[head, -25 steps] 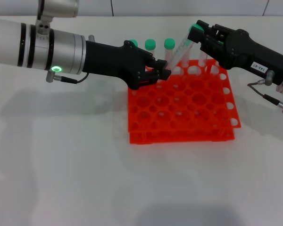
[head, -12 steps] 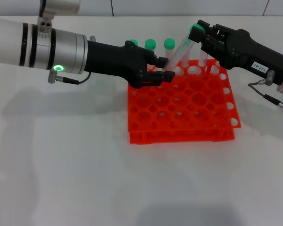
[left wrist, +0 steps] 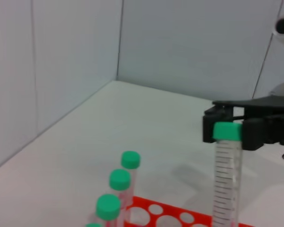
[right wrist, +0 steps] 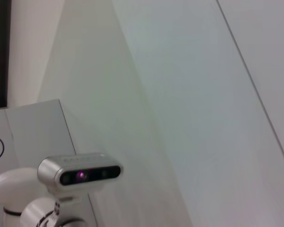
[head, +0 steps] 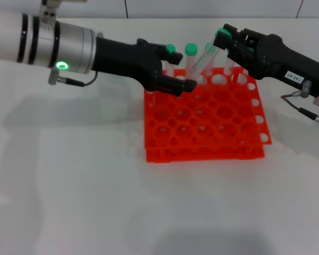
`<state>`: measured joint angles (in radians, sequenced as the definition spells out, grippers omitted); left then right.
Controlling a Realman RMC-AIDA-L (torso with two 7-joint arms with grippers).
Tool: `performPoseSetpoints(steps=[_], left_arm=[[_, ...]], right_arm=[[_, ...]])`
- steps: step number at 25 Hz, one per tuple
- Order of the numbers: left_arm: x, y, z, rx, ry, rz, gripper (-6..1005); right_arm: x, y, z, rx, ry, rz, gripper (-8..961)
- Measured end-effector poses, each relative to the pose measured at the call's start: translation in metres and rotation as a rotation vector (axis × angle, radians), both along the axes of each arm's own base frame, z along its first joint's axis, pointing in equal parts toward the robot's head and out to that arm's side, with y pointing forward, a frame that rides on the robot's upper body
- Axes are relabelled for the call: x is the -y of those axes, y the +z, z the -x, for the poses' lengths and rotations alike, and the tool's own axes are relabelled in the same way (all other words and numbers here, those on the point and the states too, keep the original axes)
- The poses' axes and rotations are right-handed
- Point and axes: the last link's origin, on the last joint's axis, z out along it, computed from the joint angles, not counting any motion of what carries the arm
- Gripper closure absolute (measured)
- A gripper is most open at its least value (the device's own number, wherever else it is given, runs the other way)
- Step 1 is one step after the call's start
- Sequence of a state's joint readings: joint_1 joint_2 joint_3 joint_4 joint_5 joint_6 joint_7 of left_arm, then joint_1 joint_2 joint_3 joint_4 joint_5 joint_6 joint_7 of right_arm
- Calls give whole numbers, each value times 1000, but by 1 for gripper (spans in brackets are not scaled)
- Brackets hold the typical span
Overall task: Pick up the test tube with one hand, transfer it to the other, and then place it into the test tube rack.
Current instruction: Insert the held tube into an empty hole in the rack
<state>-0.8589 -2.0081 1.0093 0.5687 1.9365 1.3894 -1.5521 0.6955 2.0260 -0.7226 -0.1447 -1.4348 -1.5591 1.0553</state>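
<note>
Test tube held above the rack

Test tube [head: 204, 57] hung tilted, the right pincer [head: 226, 40] clamping its green cap, over the orange rack's [head: 204, 119] far edge. The left pincer [head: 175, 71] sat just beside it, fingers spread; other green-capped tubes [head: 190, 56] stood behind.

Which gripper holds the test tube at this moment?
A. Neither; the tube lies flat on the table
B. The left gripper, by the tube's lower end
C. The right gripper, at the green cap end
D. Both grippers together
C. The right gripper clamps the test tube at its green cap, the tube leaning down toward the orange test tube rack, while the left gripper stands apart from it over the rack's back rows.
</note>
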Motion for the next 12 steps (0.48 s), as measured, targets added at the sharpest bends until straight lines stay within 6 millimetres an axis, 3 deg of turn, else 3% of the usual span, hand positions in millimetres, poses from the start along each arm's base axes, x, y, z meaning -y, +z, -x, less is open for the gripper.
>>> performPoseSetpoints(steps=[2,12], left_arm=[[-1,6,-3,-14,7,-1,221],[8,52,-23,-115,55,10,116]], right_arm=[[0,2,-1,2,2,-2,700],[6,8,-11,15,-2,-17,700]])
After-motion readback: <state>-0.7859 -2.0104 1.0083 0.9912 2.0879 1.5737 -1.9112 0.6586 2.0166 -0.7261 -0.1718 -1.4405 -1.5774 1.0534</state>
